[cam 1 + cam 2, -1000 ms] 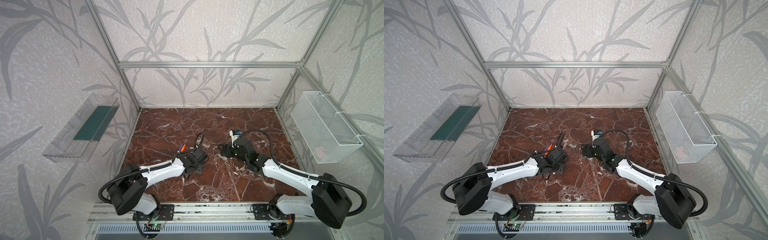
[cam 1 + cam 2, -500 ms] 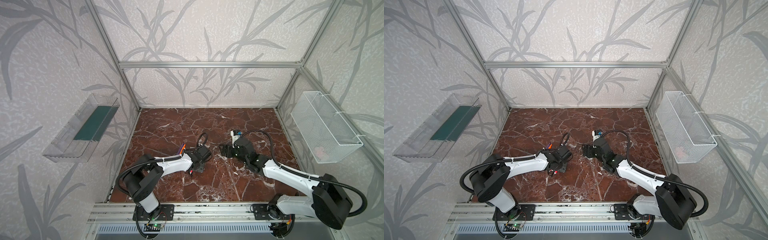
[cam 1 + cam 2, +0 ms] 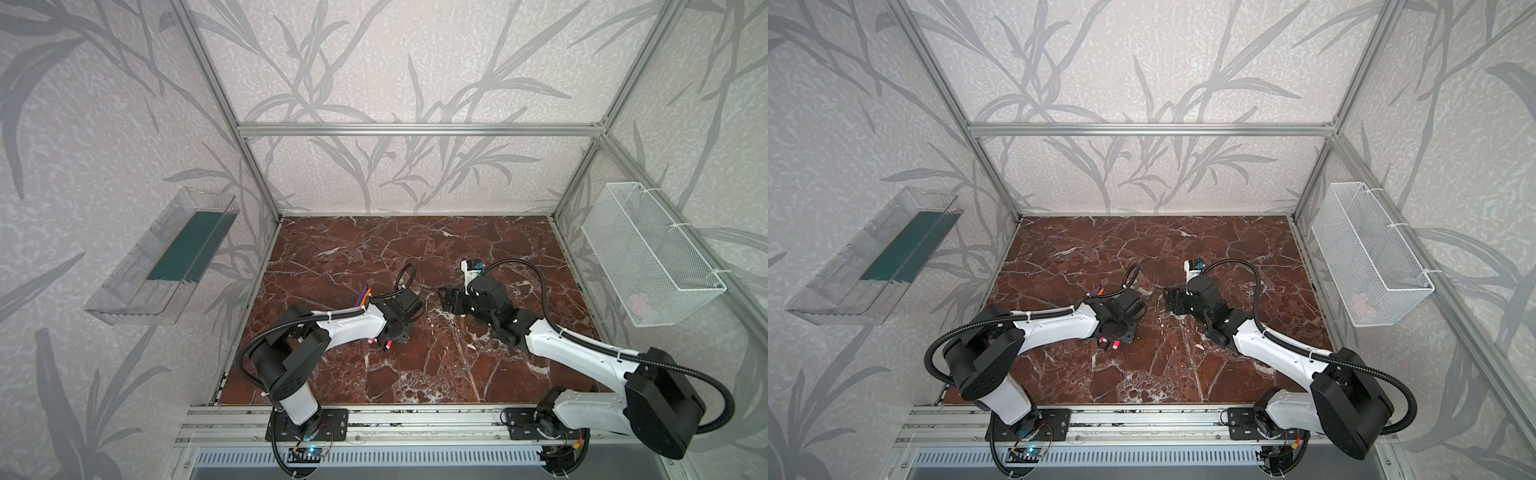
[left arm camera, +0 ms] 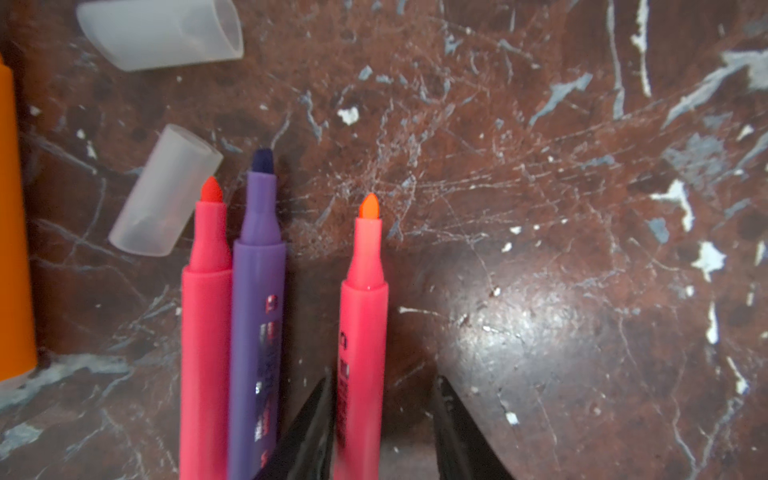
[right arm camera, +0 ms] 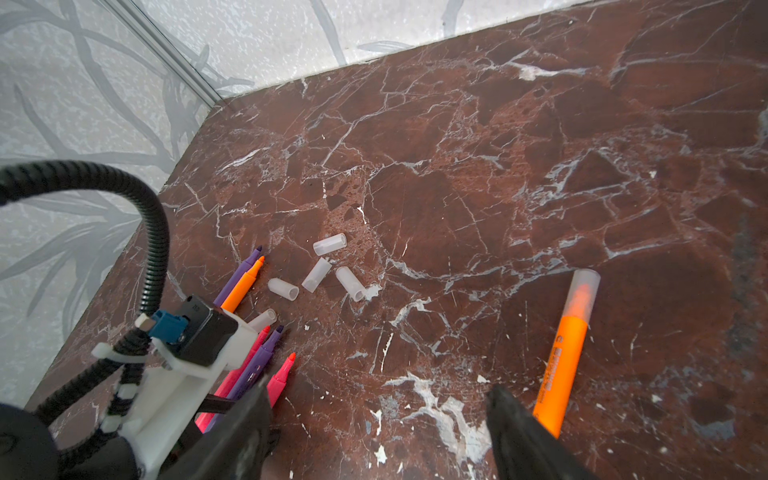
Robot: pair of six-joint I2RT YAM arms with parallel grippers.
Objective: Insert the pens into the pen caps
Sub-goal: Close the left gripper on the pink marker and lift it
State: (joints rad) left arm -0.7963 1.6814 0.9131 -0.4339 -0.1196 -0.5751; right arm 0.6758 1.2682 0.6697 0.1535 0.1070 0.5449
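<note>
table: red-brown marble slab with white veins, lower middle
left wall: clear plastic tray, dark green bottom, mid left
right wall: white wire-mesh basket, mid right

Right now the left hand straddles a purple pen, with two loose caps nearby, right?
No: in the left wrist view the pen that the left hand straddles is pink-red, not purple. Two loose caps do lie nearby.
</note>
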